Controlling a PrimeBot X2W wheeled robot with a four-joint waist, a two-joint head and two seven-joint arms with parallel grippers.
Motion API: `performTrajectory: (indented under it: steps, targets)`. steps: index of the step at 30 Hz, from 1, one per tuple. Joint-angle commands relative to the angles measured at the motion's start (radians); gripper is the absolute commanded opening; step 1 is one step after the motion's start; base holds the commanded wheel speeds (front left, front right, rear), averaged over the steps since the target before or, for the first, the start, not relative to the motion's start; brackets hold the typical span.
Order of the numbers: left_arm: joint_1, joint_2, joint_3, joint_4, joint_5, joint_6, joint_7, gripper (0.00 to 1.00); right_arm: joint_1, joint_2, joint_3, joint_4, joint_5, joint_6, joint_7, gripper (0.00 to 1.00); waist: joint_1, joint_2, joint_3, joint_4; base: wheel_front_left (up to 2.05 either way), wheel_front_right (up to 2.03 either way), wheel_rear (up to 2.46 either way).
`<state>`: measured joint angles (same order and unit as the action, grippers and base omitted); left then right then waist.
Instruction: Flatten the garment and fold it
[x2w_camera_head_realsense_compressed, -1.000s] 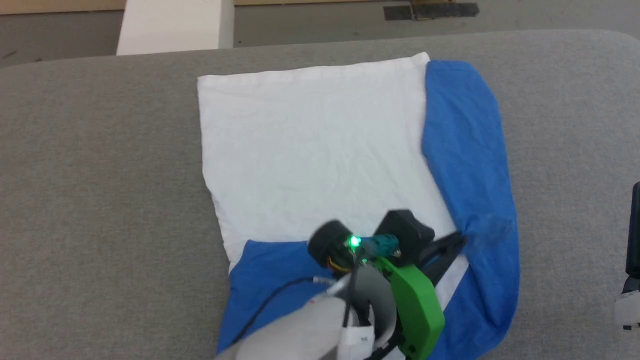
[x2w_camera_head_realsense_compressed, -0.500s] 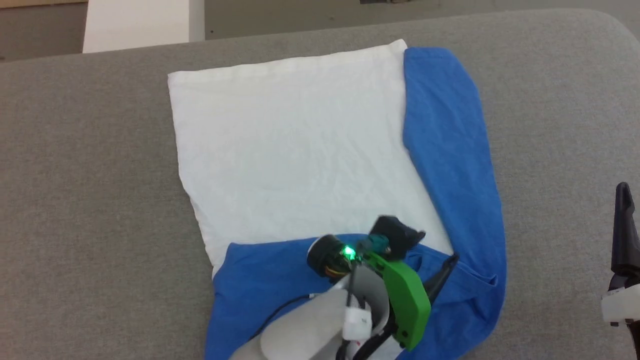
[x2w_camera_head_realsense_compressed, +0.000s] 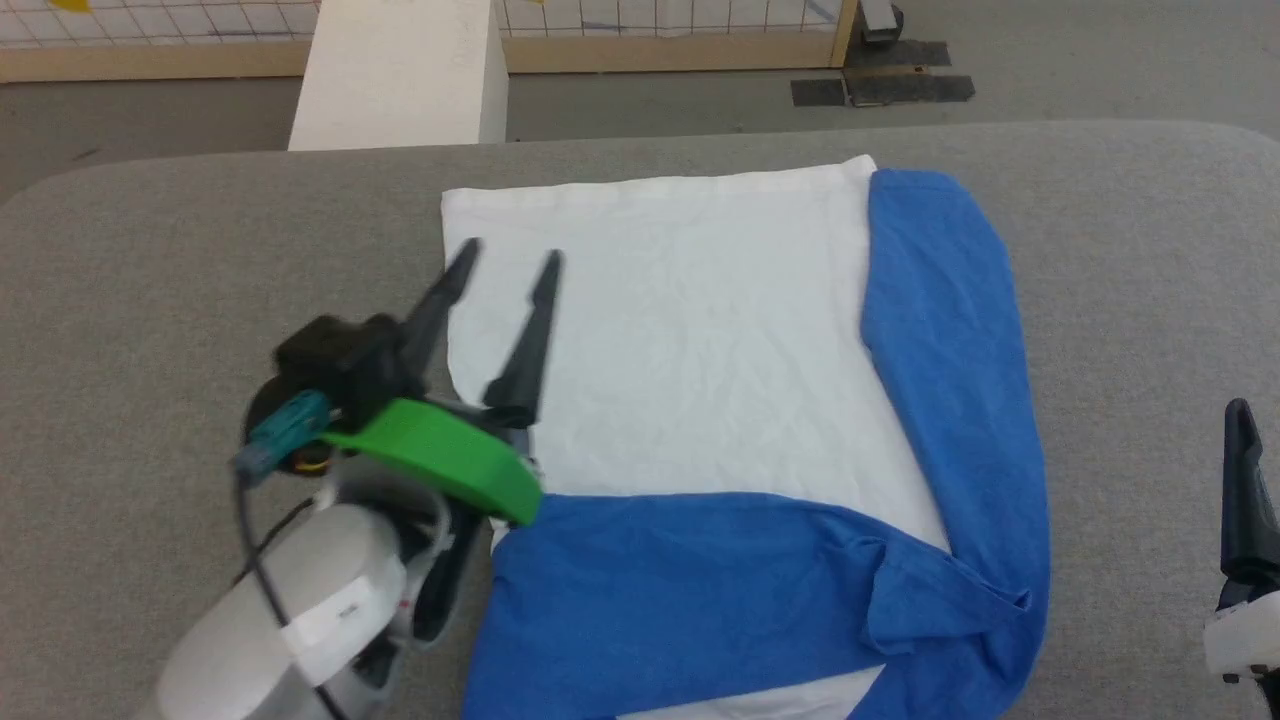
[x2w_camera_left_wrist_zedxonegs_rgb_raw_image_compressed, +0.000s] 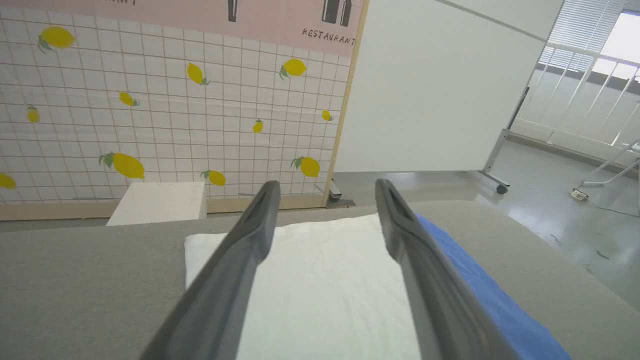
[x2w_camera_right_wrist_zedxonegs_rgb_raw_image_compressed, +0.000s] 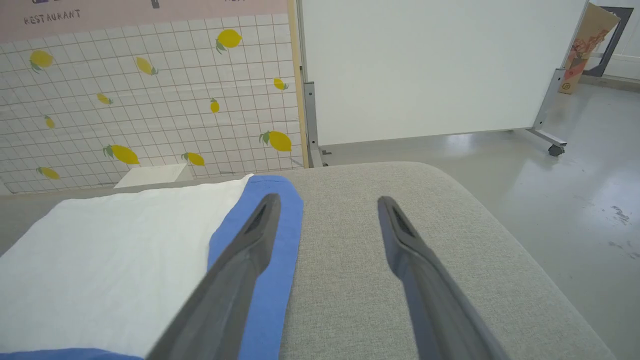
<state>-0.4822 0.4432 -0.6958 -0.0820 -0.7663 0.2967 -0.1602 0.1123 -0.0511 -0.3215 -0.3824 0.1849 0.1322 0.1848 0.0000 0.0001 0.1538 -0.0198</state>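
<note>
Looking down from the head camera, a white-bodied raglan garment (x2w_camera_head_realsense_compressed: 680, 330) lies spread flat on a grey padded table (x2w_camera_head_realsense_compressed: 200, 250). One blue sleeve (x2w_camera_head_realsense_compressed: 940, 330) runs down the garment's right edge, and the other sleeve (x2w_camera_head_realsense_compressed: 680, 580) is folded across the near part of the body, with some creases where the two meet at the near right. The left gripper (x2w_camera_head_realsense_compressed: 507, 253) hangs at the garment's left edge, its two long dark fingers spread wide and pointing away from the robot, nothing between them; the tips are clear of the cloth. A single dark finger of the right gripper (x2w_camera_head_realsense_compressed: 1238, 480) rises at the lower right, over bare table, apart from the garment. Beyond the table stands a white block (x2w_camera_head_realsense_compressed: 400, 70) on a grey floor (x2w_camera_head_realsense_compressed: 650, 90).

From the left wrist camera, the left gripper's fingers frame the white body, jaws wide and empty — the blue sleeve shows as a strip behind the finger on the right of that view. Past the table are the white block, a tiled wall (x2w_camera_left_wrist_zedxonegs_rgb_raw_image_compressed: 125, 125) printed with lemons, and a white panel (x2w_camera_left_wrist_zedxonegs_rgb_raw_image_compressed: 440, 85) on castors.

From the right wrist camera, the right gripper's jaws are also wide and hold nothing. One finger lies over the edge of the blue sleeve, the other over bare grey table — the white body spreads off to the left of that view.
</note>
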Motion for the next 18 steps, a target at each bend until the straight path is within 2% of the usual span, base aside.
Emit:
performTrajectory:
  steps: [1,5,8,12,18]
  targets:
    - [0.052,0.043,0.032,-0.029,0.005,0.027,-0.022,1.0,0.014,0.001,0.002,-0.003,0.004,-0.002,0.001,1.0,0.0,-0.0001,-0.023,0.025,0.0,0.0,0.0]
    - [0.187,0.132,0.112,-0.118,0.017,0.097,-0.07,1.0,0.027,0.001,0.008,0.004,0.015,-0.002,0.0,1.0,0.0,-0.0001,-0.034,0.04,0.0,0.0,0.0]
    - [0.298,0.154,0.149,-0.172,0.034,0.138,-0.09,1.0,0.042,0.001,0.008,0.012,0.026,-0.002,-0.004,1.0,0.0,-0.0001,-0.04,0.056,0.0,0.0,0.0]
    - [0.416,0.149,0.204,-0.194,0.06,0.161,-0.1,1.0,0.057,0.001,0.016,0.031,0.049,-0.002,-0.012,1.0,0.0,-0.0001,-0.045,0.069,0.0,0.0,0.0]
    - [0.559,0.085,0.305,-0.214,0.163,0.174,-0.101,1.0,0.084,0.001,0.028,0.074,0.072,-0.002,-0.037,1.0,0.0,-0.0001,-0.058,0.084,0.0,0.0,0.0]
